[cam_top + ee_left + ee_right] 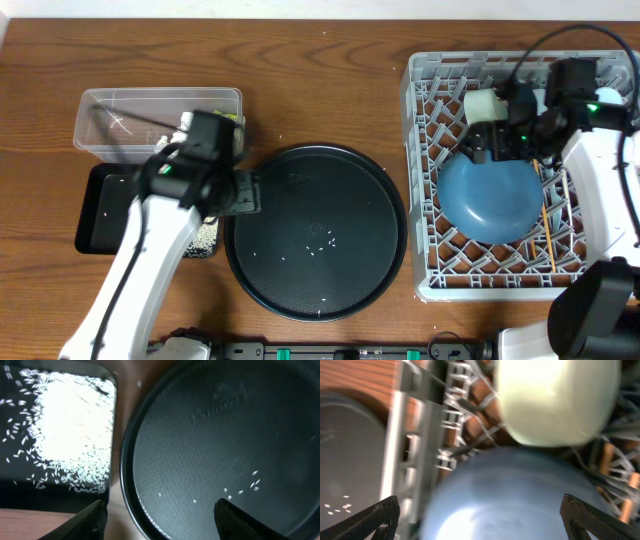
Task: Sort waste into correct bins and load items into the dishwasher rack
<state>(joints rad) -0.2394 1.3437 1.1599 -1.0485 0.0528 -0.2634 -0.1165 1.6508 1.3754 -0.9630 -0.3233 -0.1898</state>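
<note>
Brown wood-grain tabletop carries a grey lattice dishwasher rack point(416, 200) at right, holding an upturned glossy blue bowl point(490, 200), a pale rounded cup point(487, 105) and wooden chopsticks point(547, 235). The right gripper point(485, 522) spreads wide above the bowl, gripping nothing. The left gripper point(160, 520) hangs open and empty between the mesh-textured round black tray point(210, 435) and the shallow black tray point(30, 497) strewn with rice grains point(70, 425).

Left arm point(140, 262) and right arm point(598, 195): white shells, black joints.
</note>
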